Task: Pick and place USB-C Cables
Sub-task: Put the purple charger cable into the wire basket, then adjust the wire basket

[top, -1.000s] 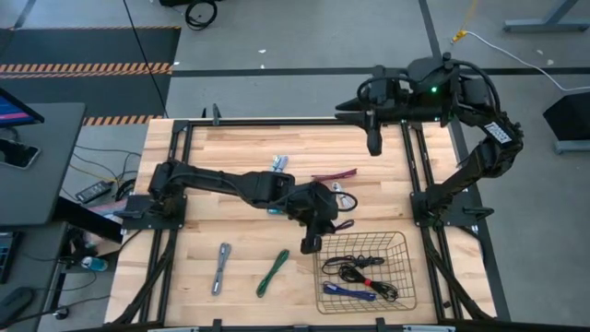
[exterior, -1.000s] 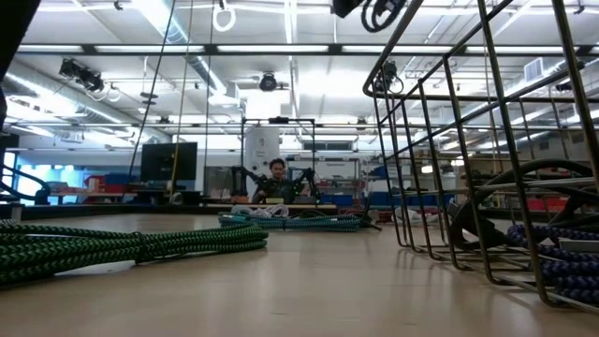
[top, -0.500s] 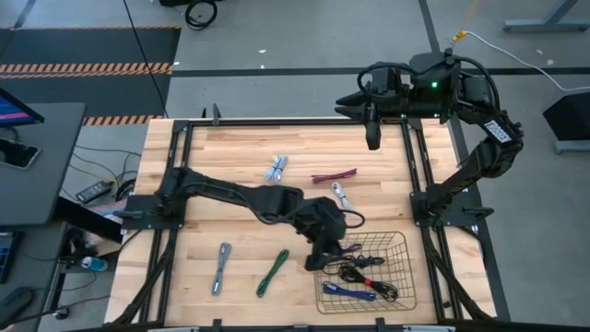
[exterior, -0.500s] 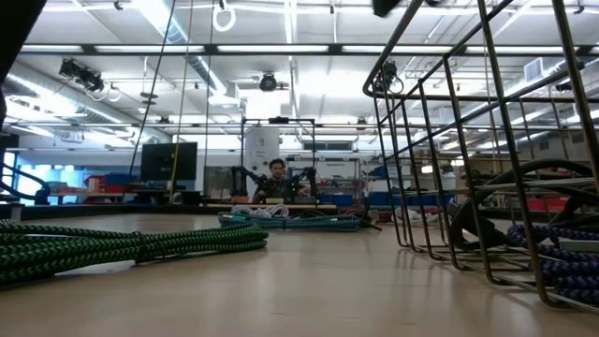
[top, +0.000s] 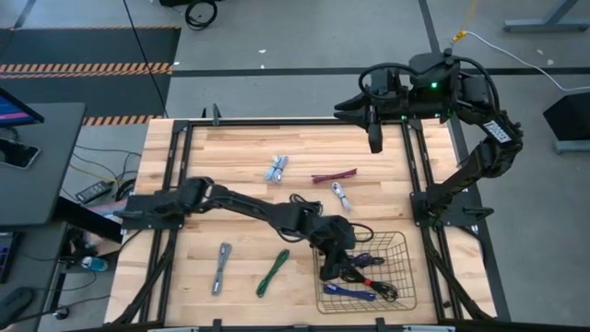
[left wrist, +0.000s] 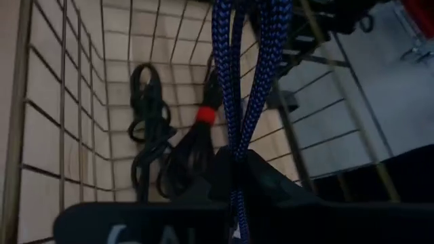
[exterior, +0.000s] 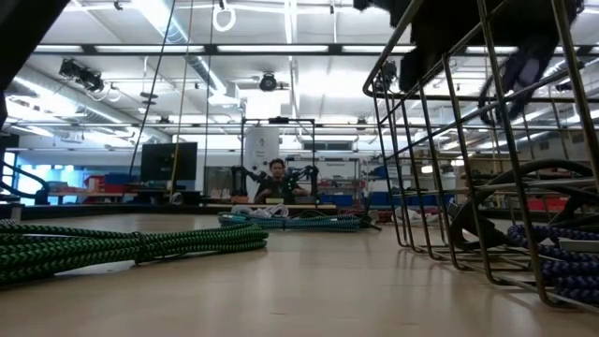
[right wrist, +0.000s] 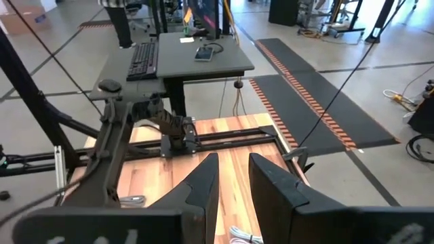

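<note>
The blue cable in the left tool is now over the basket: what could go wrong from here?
1. The blue cable hangs beside the basket wall; when let go, it may catch on the wires or drape over the rim.
2. The left tool is low over the basket, so lifting out might snag the black cables inside.

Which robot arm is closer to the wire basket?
The left. Its tool hangs over the basket, shut on a blue cable. The right tool waits at the table's far edge, well away from the basket.
</note>
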Motion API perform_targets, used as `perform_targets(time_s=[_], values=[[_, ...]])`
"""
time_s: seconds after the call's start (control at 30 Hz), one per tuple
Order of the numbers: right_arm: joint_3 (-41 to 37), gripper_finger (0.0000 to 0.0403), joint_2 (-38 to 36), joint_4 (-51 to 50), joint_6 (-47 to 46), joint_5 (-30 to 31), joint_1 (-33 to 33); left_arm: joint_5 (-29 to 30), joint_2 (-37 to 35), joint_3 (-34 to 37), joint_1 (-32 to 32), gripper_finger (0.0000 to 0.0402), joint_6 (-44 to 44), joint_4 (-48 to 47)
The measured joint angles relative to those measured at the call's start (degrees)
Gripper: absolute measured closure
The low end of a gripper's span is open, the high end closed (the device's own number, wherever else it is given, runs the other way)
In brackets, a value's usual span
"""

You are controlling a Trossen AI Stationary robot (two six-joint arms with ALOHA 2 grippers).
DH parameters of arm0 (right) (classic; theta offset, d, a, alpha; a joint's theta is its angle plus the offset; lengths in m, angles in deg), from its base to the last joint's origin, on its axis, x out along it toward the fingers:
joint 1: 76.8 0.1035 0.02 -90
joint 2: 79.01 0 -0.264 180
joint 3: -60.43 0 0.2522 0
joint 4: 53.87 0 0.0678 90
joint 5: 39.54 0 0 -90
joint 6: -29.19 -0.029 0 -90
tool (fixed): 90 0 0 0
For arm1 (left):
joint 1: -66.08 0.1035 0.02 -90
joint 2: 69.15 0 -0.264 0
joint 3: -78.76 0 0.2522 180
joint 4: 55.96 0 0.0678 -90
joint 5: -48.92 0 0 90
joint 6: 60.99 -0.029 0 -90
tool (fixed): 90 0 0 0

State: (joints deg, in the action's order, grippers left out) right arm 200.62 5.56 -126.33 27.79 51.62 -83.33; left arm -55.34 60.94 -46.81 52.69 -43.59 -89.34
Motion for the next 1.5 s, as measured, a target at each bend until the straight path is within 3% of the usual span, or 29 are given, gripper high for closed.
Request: perform_targets(time_s=[0.63,0.87,1.0,1.27,1.5], values=[[0.0,0.0316,0.0,0.38,1.55,-0.89,0.0,0.67,3.41,-0.13,0.42,0.0384,-0.15,-4.13],[0.0,0.0316,0.0,0.36,1.57,-0.89,0.0,-0.49,3.23,-0.04,0.05,0.032,-1.87,-3.36],[0.0,0.0316,0.0,0.36,1.6,-0.89,0.0,-0.82,3.25,0.09,-0.04,0.0303,-1.5,-1.04],[0.0,0.0316,0.0,0.31,2.03,-0.89,0.0,-3.21,2.87,0.18,0.01,0.0312,-1.36,5.02],[0.0,0.0316,-0.01,-0.31,2.35,-1.19,0.0,-3.5,-3.91,0.07,1.51,0.0341,-1.17,6.22]])
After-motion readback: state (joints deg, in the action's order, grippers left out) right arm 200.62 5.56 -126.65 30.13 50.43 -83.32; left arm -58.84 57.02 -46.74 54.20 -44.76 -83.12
